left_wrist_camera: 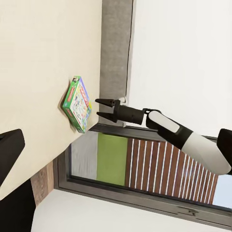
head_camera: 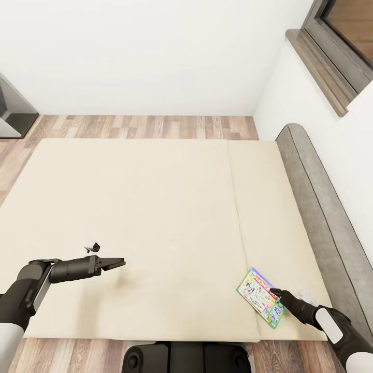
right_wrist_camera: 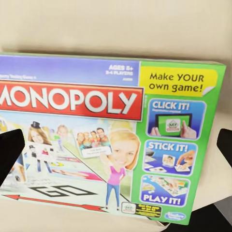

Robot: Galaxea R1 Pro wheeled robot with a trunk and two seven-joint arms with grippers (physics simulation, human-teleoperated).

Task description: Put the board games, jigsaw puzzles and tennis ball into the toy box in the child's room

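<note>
One board game [head_camera: 261,296], a flat Monopoly box in white, green and blue, lies near the front right corner of the bed [head_camera: 155,217]. My right gripper [head_camera: 275,293] hovers at its near right edge, open, with the box [right_wrist_camera: 116,121] between and beyond the dark fingers [right_wrist_camera: 9,154]. From the left wrist, the same box [left_wrist_camera: 77,104] lies just ahead of the right gripper [left_wrist_camera: 99,108], whose jaws are spread. My left gripper [head_camera: 120,263] hangs open and empty over the mattress's front left. The toy box, table, jigsaw puzzles and tennis ball are out of view.
A grey padded headboard [head_camera: 321,207] runs along the bed's right side under a grey-framed window [head_camera: 336,46]. Wood-plank floor [head_camera: 145,127] lies beyond the bed, with a dark grey object [head_camera: 13,111] at the far left. My base [head_camera: 184,357] touches the bed's front edge.
</note>
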